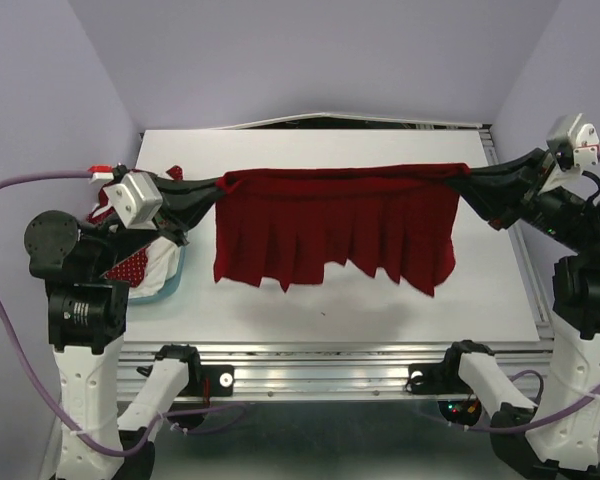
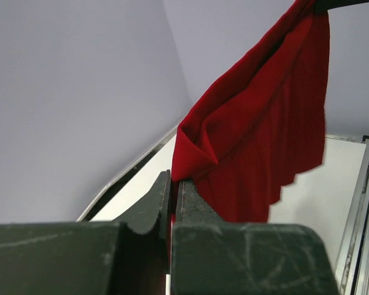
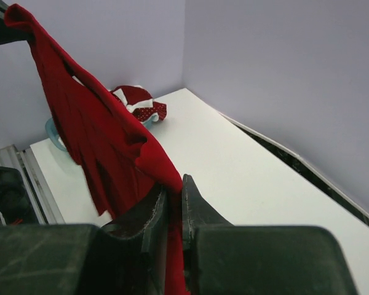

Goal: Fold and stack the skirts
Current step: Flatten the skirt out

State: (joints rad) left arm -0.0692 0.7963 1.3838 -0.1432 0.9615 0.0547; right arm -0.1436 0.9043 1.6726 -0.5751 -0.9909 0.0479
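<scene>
Red pleated cloth, the red skirt (image 1: 335, 225), hangs stretched above the middle of the tabletop (image 1: 500, 300); its waistband, the long axis, runs left to right and the flared hem dangles toward the near edge. The left fingers (image 1: 195, 195) are pinched shut on the waistband's left end and the right fingers (image 1: 485, 182) on its right end, so neither arm is nearer; laying it flat probably means lowering both ends together. The dotted and white skirts (image 1: 140, 262) lie bunched in the teal tub (image 1: 172, 283) at the left edge; no writing is legible.
</scene>
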